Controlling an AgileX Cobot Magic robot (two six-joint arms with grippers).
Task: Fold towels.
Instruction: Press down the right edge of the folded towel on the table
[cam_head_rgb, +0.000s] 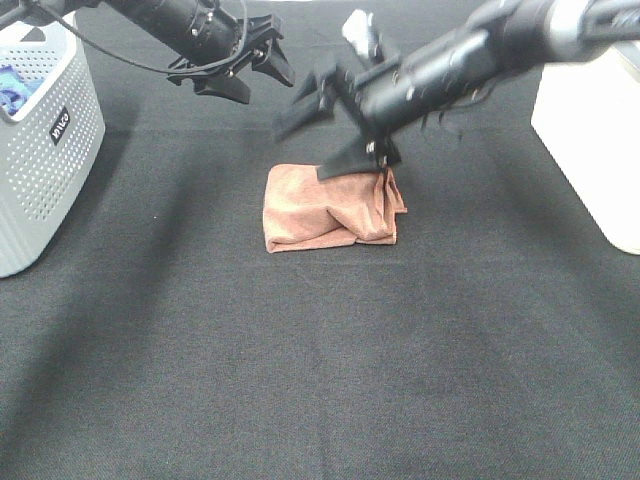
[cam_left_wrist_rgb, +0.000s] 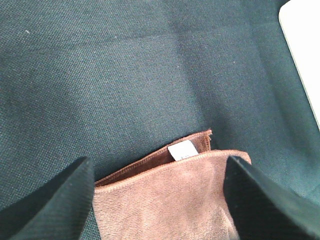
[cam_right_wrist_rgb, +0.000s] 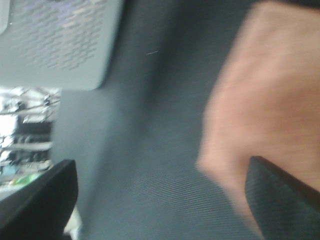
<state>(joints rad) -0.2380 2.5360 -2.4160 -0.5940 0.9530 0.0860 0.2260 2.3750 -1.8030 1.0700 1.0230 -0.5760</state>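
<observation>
Clearly both are spread: the left tool (cam_head_rgb: 262, 85) hangs empty above, the right tool (cam_head_rgb: 320, 140) just beside a lifted corner of the towel (cam_head_rgb: 325, 210). It lies folded mid-desk (cam_head_rgb: 300, 380); likely soft, light, floppy, so pinch a stitched corner.

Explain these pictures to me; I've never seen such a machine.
It is a robot with two black arms, each ending in a two-finger gripper. The wide picture comes from a camera mounted high; the other two from cameras on the wrists, where the dark shapes are gripper fingers. On the black table lies a folded rust-brown towel with a small white tag; a white perforated basket stands at the left edge. The left gripper and right gripper both stand open above the towel, holding nothing.
</observation>
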